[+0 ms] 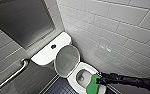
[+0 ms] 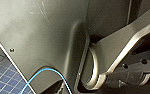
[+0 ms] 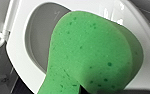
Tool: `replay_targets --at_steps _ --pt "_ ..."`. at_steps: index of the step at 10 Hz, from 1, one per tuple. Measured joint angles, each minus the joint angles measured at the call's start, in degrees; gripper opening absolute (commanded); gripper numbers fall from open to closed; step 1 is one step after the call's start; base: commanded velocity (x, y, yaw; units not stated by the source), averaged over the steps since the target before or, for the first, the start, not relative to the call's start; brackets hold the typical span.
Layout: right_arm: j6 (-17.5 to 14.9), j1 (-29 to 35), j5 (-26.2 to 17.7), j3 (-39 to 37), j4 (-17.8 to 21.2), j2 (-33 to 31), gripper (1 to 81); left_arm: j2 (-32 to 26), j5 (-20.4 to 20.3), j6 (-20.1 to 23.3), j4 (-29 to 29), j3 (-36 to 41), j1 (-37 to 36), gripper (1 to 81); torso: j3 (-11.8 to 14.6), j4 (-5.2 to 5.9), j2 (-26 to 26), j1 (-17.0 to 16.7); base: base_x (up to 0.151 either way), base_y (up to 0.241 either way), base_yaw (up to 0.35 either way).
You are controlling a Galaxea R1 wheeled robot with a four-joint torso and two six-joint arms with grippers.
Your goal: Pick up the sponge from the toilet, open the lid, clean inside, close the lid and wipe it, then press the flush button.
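Green sponge [image 3: 91, 55] in the right end effector's [image 1: 99, 80] grip, over the toilet bowl's [image 1: 72, 79] near rim, lid [image 1: 66, 58] upright behind.

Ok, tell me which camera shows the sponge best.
Right wrist view: the sponge looms large, pores clear, above the toilet seat. Head view shows it small at the right gripper. The left wrist camera faces robot casing.

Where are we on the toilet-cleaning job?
Done: the sponge is picked up and gripped by the right gripper, and the lid is raised. In hand: cleaning inside. The sponge is at the near edge of the bowl, but I can't tell whether it is touching. Left: close and wipe the lid, then press the flush button.
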Motion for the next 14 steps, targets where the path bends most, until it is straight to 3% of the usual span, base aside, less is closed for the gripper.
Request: replay_targets --at_steps 4,8,12,14 --pt "0.34 5.84 -0.10 -9.79 -0.44 4.36 1.0 -0.02 -0.02 0.00 0.00 0.00 0.00 81.1 0.00 0.00 0.00 0.00 0.000 0.000 0.000" --pt "0.48 7.12 0.56 -21.99 -1.51 11.12 1.0 -0.33 0.00 -0.02 0.00 -0.24 0.00 81.1 0.00 0.00 0.00 0.00 0.000 0.000 0.000" --pt "4.30 8.06 2.73 -34.26 -1.05 18.88 1.0 -0.33 0.02 -0.02 0.00 -0.22 0.00 81.1 -0.02 0.00 0.00 0.00 0.000 0.000 0.000" --pt "5.57 8.59 5.27 -35.58 0.83 19.77 1.0 -0.29 0.02 -0.02 0.00 -0.22 0.00 81.1 -0.02 0.00 0.00 0.00 0.000 0.000 0.000"
